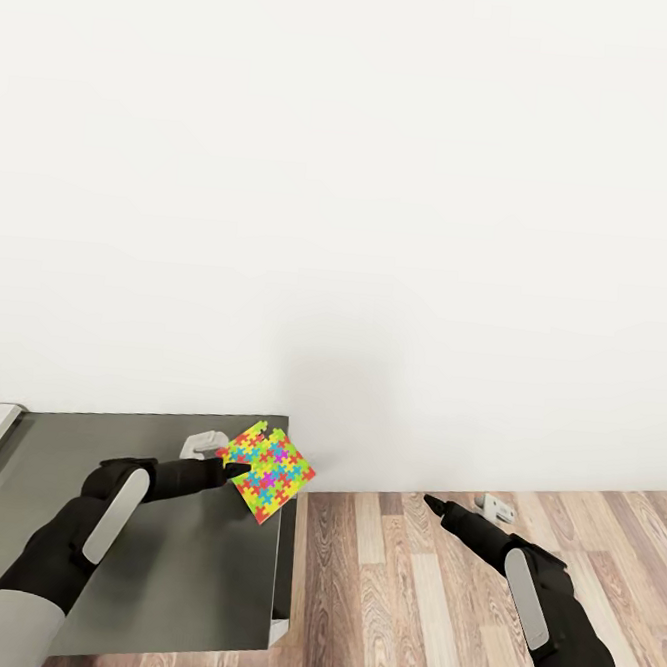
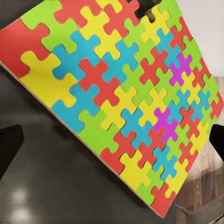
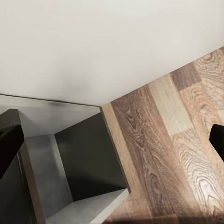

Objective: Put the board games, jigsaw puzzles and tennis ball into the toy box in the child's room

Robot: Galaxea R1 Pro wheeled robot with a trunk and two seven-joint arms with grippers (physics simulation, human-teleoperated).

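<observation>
While resting on the corner of the dark cabinet, the jigsaw puzzle [image 1: 267, 469] shows bright multicolour interlocking pieces, tilted

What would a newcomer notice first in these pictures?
The eye goes first to the bright jigsaw puzzle, a multicolour board tilted at the corner of the dark-grey cabinet, right at the tips of the left hand. Next comes the large bare white wall behind it. The right hand hangs over the wood-plank floor, holding nothing.
</observation>
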